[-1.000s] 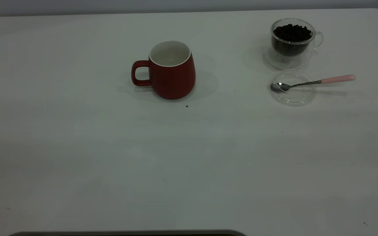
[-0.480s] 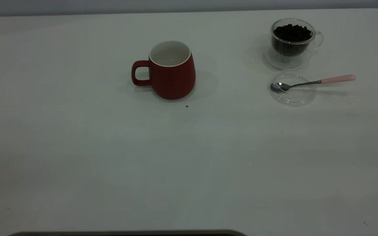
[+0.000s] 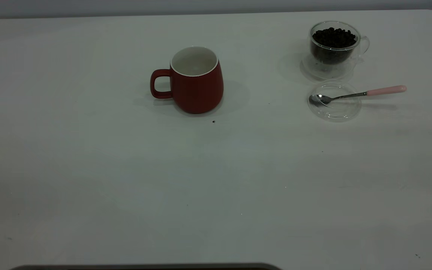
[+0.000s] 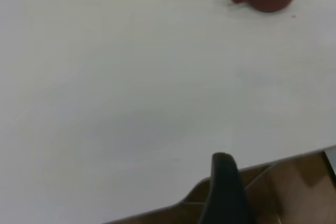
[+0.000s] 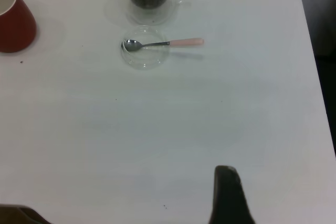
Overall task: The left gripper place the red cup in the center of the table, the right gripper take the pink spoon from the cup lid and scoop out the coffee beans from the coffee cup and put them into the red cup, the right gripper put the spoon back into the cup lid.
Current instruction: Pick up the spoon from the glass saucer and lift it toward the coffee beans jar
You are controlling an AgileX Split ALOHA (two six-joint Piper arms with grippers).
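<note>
Standing upright near the middle of the tabletop's far half: one red cup, handle toward the left edge. Near the far right corner: one glass cup of coffee beans. Just in front of it, one clear lid holding one pink-handled spoon, bowl inside, handle over the rim toward the right edge. Left gripper and right gripper sit back at the near edge; each shows one dark finger only, so spread or pressed together cannot be told.
</note>
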